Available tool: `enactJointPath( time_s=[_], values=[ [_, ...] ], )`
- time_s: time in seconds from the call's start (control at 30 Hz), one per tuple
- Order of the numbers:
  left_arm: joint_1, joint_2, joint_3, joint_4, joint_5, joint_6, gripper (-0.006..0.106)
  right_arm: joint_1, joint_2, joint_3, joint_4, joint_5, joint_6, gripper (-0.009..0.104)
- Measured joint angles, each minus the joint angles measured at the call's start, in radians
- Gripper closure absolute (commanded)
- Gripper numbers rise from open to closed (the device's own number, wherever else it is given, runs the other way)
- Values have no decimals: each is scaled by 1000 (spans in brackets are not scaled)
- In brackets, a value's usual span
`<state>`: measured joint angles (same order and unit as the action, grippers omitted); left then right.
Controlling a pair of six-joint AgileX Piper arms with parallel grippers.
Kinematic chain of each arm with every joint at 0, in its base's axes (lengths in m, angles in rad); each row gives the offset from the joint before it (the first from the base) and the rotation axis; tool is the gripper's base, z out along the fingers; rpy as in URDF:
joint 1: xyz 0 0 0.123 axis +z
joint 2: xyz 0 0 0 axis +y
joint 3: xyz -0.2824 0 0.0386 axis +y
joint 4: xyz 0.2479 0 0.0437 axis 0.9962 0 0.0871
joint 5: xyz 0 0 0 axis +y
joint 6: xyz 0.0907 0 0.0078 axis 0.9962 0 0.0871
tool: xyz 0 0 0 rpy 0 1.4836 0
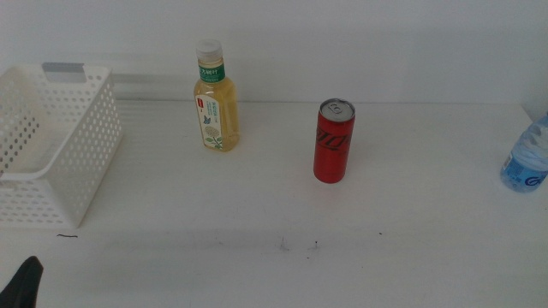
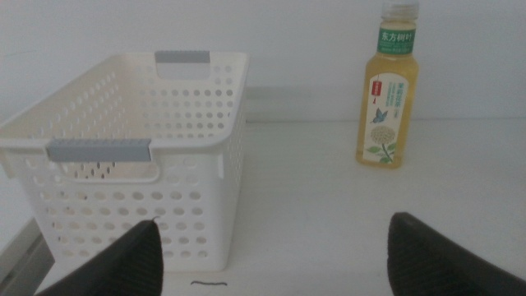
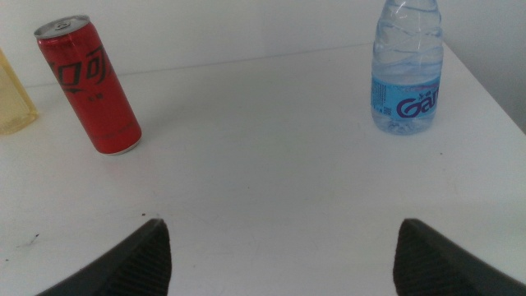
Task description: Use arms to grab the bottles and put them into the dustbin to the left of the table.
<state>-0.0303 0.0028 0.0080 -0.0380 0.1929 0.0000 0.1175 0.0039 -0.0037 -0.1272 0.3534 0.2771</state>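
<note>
A yellow drink bottle [image 1: 215, 98] with a white cap and green label stands upright at the back of the white table [image 1: 257, 214]. A slim red can [image 1: 334, 141] stands near the middle, and a clear water bottle [image 1: 525, 158] stands at the right edge. The white perforated dustbin [image 1: 51, 154] sits at the left. My left gripper [image 2: 275, 255] is open, low in front of the dustbin [image 2: 123, 164], with the yellow bottle [image 2: 388, 90] beyond; only its tip [image 1: 21, 282] shows in the middle view. My right gripper [image 3: 279, 259] is open, facing the can [image 3: 89, 86] and water bottle [image 3: 407, 70].
A pale wall runs behind the table. Small dark specks [image 1: 295, 246] mark the tabletop near the front. A short dark line [image 1: 67, 235] lies just in front of the dustbin.
</note>
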Motion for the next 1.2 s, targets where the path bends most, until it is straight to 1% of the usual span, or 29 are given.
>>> enactJointPath(
  time_s=[0.27,0.37,0.5,0.67,0.8,1.0,1.1,1.2],
  values=[
    [-3,0,0,0,-28,0,7,0,0,0,0,0,0,9],
    [-64,31,0,2,-87,0,7,0,0,0,0,0,0,9],
    [-203,269,0,4,-282,0,7,0,0,0,0,0,0,9],
    [-372,626,-2,21,-672,0,7,0,0,0,0,0,0,9],
    [-467,892,-2,30,-969,0,7,0,0,0,0,0,0,9],
    [-505,1169,-7,51,-1286,6,7,0,0,0,0,0,0,9],
    [-507,1264,-8,63,-1365,8,7,0,0,0,0,0,0,9],
    [-507,1301,-8,68,-1382,10,7,0,0,0,0,0,0,9]
  ],
)
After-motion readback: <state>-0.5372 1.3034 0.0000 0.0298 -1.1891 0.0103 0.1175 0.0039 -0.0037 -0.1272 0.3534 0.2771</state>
